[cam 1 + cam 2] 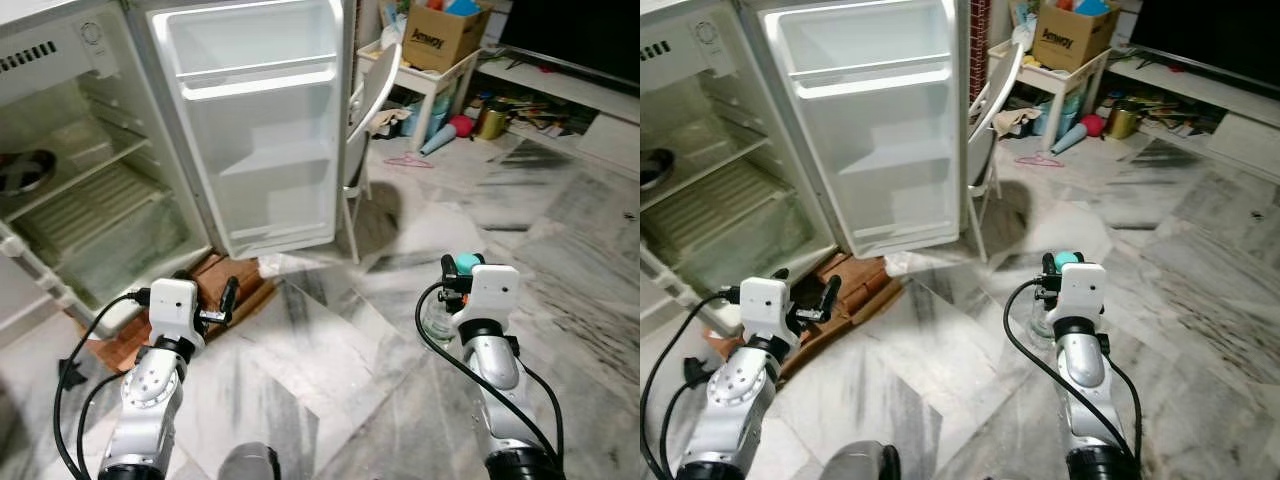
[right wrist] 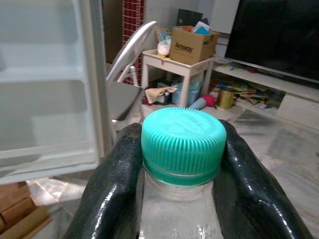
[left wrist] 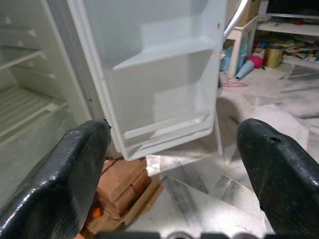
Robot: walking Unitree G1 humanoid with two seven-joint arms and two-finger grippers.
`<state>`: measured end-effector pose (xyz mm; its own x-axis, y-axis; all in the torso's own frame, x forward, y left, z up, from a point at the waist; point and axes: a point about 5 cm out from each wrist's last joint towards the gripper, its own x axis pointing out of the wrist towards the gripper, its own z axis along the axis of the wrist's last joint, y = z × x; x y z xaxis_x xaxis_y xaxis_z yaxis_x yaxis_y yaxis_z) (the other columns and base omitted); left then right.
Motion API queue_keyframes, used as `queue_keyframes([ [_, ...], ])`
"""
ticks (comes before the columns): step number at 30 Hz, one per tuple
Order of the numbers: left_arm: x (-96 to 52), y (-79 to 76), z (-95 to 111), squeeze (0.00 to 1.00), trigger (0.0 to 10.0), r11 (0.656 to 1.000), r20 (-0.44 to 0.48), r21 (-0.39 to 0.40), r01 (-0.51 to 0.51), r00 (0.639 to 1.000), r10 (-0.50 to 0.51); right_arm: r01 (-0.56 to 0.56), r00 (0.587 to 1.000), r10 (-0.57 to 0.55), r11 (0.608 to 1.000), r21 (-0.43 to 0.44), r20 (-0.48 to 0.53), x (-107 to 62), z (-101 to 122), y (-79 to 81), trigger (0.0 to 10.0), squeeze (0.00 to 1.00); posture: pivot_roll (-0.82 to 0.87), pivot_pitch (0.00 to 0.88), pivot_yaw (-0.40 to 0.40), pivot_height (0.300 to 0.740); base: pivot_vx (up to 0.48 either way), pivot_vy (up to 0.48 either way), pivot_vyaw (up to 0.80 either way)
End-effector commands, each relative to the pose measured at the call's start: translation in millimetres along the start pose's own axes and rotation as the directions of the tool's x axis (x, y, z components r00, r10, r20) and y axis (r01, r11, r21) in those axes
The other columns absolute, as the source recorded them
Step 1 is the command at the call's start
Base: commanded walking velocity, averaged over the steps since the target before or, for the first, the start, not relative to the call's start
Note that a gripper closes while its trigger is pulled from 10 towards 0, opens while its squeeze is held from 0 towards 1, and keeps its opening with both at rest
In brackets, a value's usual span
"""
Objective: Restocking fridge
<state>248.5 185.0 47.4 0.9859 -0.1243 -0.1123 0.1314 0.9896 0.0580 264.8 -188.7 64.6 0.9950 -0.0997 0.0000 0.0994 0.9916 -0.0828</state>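
Teal-capped clear bottle [image 2: 182,164] clamped just below its cap between the two black fingers [image 2: 112,189] of the right gripper [image 1: 462,268], long axis upright. The bottle is carried low over the marble floor [image 1: 330,380], to the right of the open fridge [image 1: 90,190] and well apart from it. The fridge stands ahead and to the robot's left; its door [image 1: 260,120] is swung fully open, with its door shelves bare, and the interior wire shelves are bare except for a dark object [image 1: 22,170] at the far left, too dim to identify. The move to come turns on this offset: the bottle must travel forward and leftward, probably kept upright, to reach a door shelf or an interior shelf. The left gripper [image 1: 225,300] hangs nearer the fridge but is spread wide with nothing in it. The left wrist view looks between its parted fingers [image 3: 75,174] at the door's lower shelf and the stacked bricks [image 3: 127,179] under the fridge corner. The right wrist view confirms the grasp on the neck, which the head views partly hide behind the wrist housing. A chair [image 1: 365,110] stands behind the door's edge.
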Motion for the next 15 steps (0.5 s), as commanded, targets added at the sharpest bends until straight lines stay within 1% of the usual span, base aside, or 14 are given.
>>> queue_keyframes([
  [1, -1.7, 3.1, -1.9, 0.00, 10.0, 1.000, -0.009, -0.003, -0.009, 1.000, 0.009, -0.034, 0.999, 0.034, 0.999, -0.001, 0.040, 7.6, 9.4, 5.7, 10.0, 0.00, 0.07, 0.023, -0.001, 0.740, 0.458, 0.000, 0.00],
  [6, -2.8, 3.7, -3.9, 0.00, 10.0, 1.000, -0.013, -0.011, -0.025, 1.000, 0.025, -0.086, 0.994, 0.088, 0.996, -0.024, 0.058, 11.2, 13.4, 13.4, 10.0, 0.00, 0.08, 0.019, -0.013, 0.740, 0.458, 0.000, 0.00],
  [15, -2.1, -1.3, -5.6, 0.00, 10.0, 0.999, -0.016, -0.025, -0.033, 0.999, 0.033, -0.122, 0.991, 0.123, 0.992, -0.032, 0.059, 17.0, 15.5, 14.9, 10.0, 0.00, 0.08, 0.022, -0.040, 0.740, 0.454, 0.000, 0.00],
])
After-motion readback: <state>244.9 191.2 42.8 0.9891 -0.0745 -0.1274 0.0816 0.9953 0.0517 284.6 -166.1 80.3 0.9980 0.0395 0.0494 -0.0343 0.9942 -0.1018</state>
